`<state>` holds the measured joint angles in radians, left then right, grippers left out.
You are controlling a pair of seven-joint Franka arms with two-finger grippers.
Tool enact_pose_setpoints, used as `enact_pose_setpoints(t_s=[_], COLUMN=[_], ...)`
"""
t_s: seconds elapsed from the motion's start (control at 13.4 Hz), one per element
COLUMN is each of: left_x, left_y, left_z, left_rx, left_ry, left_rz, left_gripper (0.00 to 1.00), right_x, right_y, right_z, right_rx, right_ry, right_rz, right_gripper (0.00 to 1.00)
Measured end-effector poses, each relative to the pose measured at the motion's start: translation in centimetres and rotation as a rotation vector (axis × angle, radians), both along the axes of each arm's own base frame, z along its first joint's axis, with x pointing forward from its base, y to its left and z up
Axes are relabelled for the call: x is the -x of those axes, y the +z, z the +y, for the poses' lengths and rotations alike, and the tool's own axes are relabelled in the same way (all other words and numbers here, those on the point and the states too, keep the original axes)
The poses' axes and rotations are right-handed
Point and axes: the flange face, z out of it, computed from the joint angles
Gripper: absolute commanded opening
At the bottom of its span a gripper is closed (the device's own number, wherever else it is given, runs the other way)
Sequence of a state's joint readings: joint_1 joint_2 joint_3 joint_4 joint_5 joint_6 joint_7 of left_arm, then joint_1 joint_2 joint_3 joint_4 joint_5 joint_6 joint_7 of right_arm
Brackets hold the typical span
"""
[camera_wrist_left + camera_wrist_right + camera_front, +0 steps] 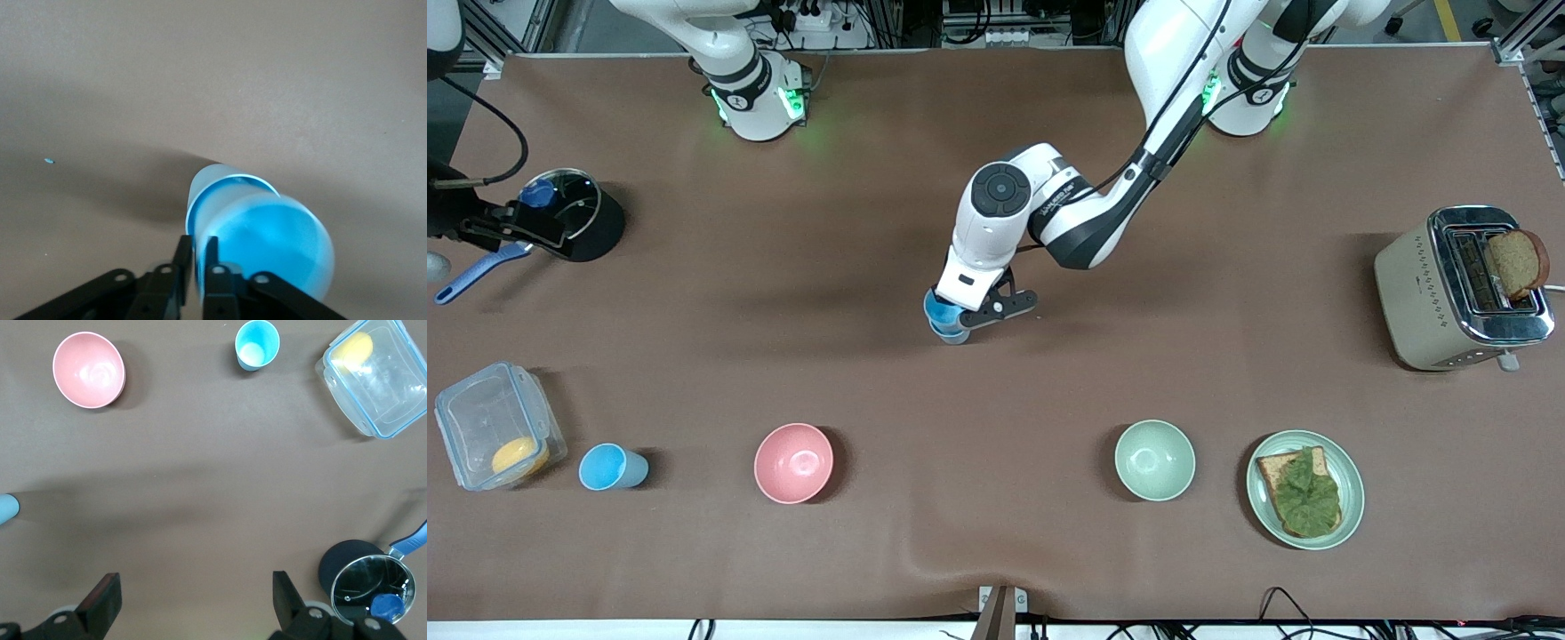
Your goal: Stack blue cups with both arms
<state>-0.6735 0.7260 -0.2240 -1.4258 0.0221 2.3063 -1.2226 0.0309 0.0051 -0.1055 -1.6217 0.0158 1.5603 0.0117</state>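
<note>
the left gripper (963,322) at frame centre pinches the rim of a blue cup (943,316); the second blue cup (611,467) stands lower left, beside the pink bowl (793,462); the right gripper (193,603) waits, fingers spread.

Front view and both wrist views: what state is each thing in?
Left gripper: shut on the rim of a blue cup.
Held bright sky-blue tapered cup: tilted, over mid-table.
Second sky-blue cup: upright, beside the clear box.
Right gripper: open, waiting.
Black pot: glass lid on.
Silver toaster: bread slice sticking up.
</note>
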Motion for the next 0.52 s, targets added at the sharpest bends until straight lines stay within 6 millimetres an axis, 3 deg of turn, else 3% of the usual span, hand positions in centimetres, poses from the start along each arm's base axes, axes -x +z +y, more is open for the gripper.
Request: enact_pose_setpoints(t_s=[0.15, 0.3, 0.37, 0.52], left_x=[-1.7, -4.6, -6.4, -9.5], left_y=[2.4, 7.7, 11.5, 19.4], left_z=[0.6, 3.6, 6.4, 14.4], left_rx=[0.028, 0.04, 0.033, -0.008], left_ry=[0.02, 0.037, 0.03, 0.027], left_rz=[-0.036, -0.082, -0.109, -0.146], left_gripper=[1.0, 1.0, 1.0, 1.0], right_x=[0.1, 0.1, 0.0, 0.0], right_y=[0.6, 0.8, 1.0, 1.3], right_z=[0.1, 0.1, 0.1, 0.2], right_rx=[0.0, 0.0, 0.001, 0.001], right_ry=[0.003, 0.004, 0.004, 0.006], right_rz=[0.0, -0.006, -0.01, -0.015], right_gripper=[1.0, 1.0, 1.0, 1.0])
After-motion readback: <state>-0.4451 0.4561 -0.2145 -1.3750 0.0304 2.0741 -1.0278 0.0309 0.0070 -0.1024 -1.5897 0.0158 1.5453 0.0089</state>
